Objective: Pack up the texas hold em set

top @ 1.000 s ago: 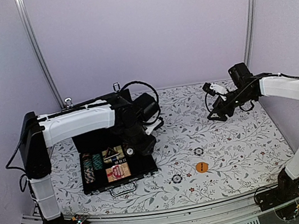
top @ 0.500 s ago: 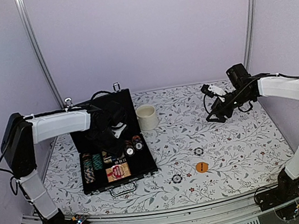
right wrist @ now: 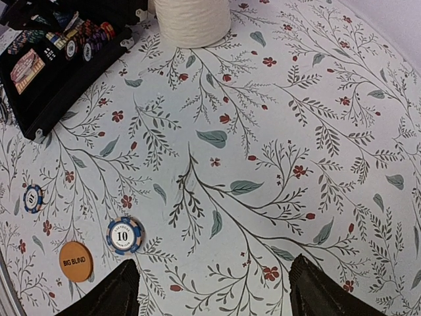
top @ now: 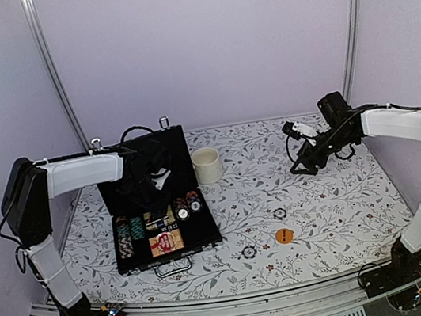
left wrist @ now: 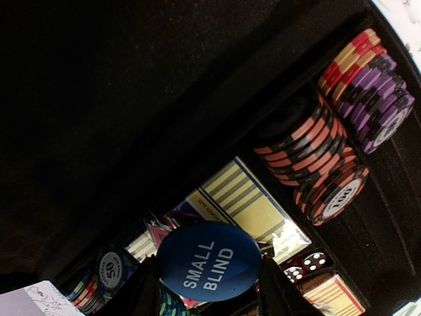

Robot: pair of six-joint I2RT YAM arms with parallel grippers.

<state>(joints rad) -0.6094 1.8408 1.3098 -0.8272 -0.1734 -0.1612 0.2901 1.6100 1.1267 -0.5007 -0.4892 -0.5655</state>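
Observation:
The black case (top: 202,244) lies open at the left, its slots filled with striped chips (top: 186,204), card decks and dice (left wrist: 306,263). My left gripper (top: 155,184) hovers over the case's back part, shut on a blue round button (left wrist: 209,262) marked SMALL BLIND. Below the button I see a striped card deck (left wrist: 247,207) and orange-black chips (left wrist: 316,158). My right gripper (right wrist: 210,284) stands open above the cloth at the right, nothing between its fingers. On the table lie a chip (right wrist: 123,235), a second chip (right wrist: 33,197) and an orange BIG BLIND button (right wrist: 75,261).
A cream mug (top: 207,164) stands just right of the case's raised lid. The flowered cloth (top: 338,202) covers the table. Metal posts rise at the back left and back right, with plain walls behind.
My left arm has swung back from the case's right side to above its rear, carrying the blue button, which uncovered the mug. The right arm has barely moved.

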